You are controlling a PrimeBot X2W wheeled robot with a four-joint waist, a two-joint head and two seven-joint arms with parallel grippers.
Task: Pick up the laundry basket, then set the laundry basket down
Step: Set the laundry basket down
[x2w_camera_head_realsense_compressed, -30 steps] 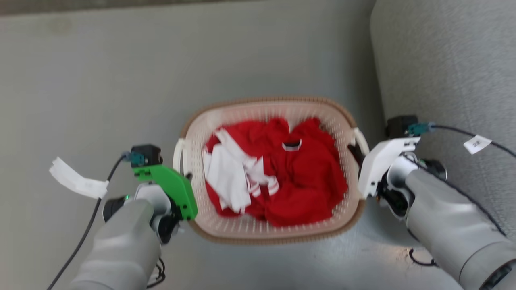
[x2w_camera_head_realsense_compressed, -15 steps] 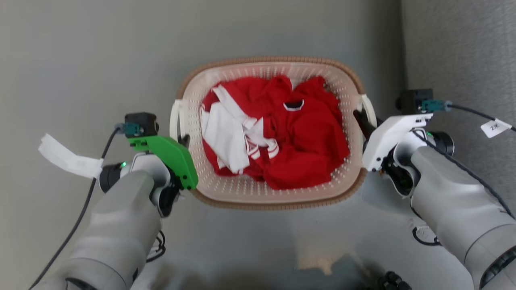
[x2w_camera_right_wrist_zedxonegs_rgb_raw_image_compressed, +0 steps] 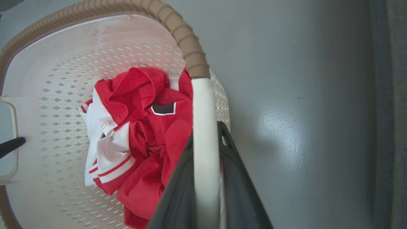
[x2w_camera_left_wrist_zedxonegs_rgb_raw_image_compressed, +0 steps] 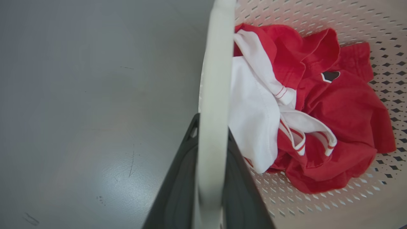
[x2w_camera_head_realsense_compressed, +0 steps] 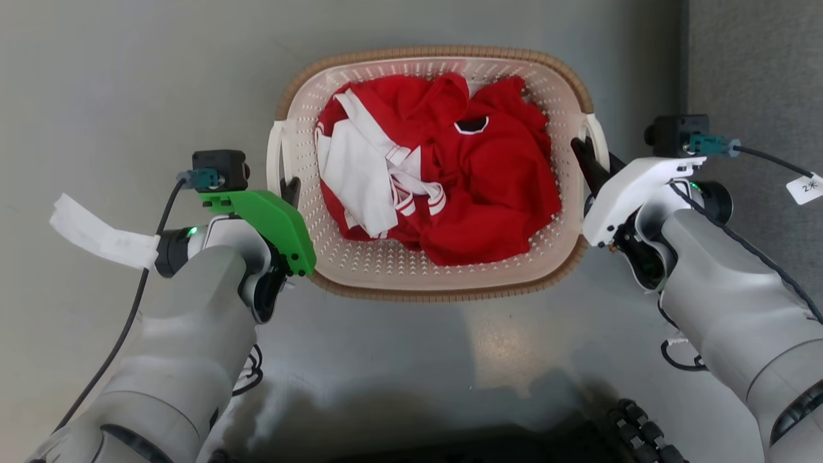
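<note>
Fingers [x2w_camera_left_wrist_zedxonegs_rgb_raw_image_compressed: 178, 190] of the left gripper [x2w_camera_head_realsense_compressed: 291, 190] clamp one white handle [x2w_camera_left_wrist_zedxonegs_rgb_raw_image_compressed: 213, 95] of the laundry basket [x2w_camera_head_realsense_compressed: 437, 53]; the right gripper [x2w_camera_head_realsense_compressed: 591, 157] clamps the other. Against a second ago, the head view has swung and the basket looms slightly larger, grips unchanged. It appears to be going down to the grey floor [x2w_camera_head_realsense_compressed: 128, 77], clothes [x2w_camera_head_realsense_compressed: 488, 193] aboard.

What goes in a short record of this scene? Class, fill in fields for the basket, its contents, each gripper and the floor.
basket: cream, perforated, brown rim, white side handles
contents: red and white clothes, crumpled inside
left gripper: closed on the left handle, a finger either side
right gripper: closed on the right handle, likewise
floor: plain grey, shiny
</note>
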